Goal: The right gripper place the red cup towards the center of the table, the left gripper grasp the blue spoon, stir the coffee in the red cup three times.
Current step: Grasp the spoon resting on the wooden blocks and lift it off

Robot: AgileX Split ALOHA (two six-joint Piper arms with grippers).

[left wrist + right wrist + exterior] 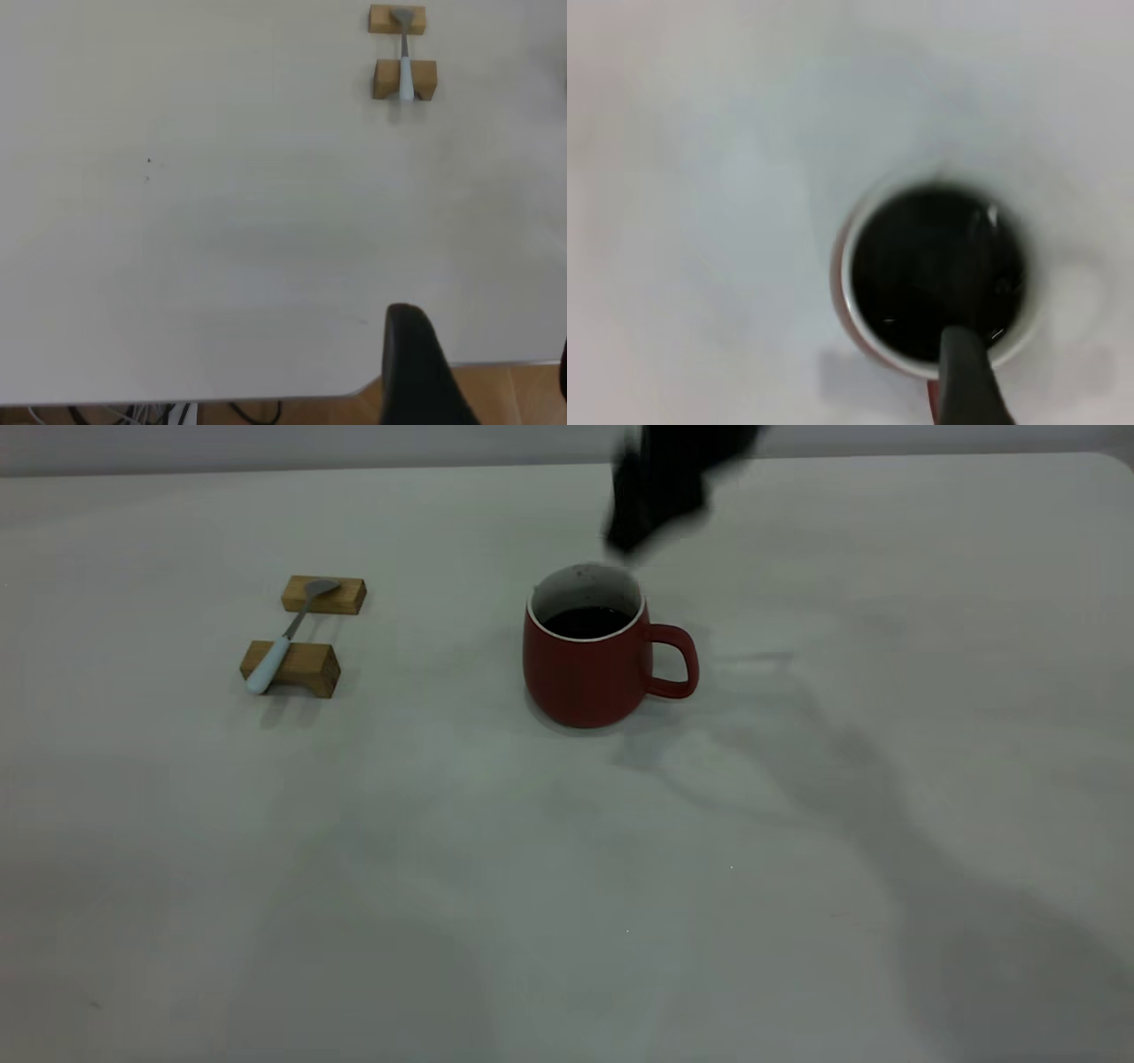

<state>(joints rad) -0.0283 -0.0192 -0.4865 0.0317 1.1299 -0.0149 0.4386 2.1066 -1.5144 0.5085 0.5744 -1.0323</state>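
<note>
Red cup (pixel 589 664) sits just below right tool (pixel 638 522).

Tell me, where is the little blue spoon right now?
In the exterior view the blue spoon is on the left side of the table, lying across two wooden blocks, well left of the red cup. No gripper touches it.

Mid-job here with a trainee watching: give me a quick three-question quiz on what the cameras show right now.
1. True or false: the blue spoon lies across two wooden blocks.
2. Which way does the handle of the red cup point in the exterior view: A left, B right, C toward the camera?
3. What fills the cup?

Key:
1. True; nothing holds it.
2. B; the right gripper is above and behind the rim.
3. The coffee, dark and near-black.
</note>
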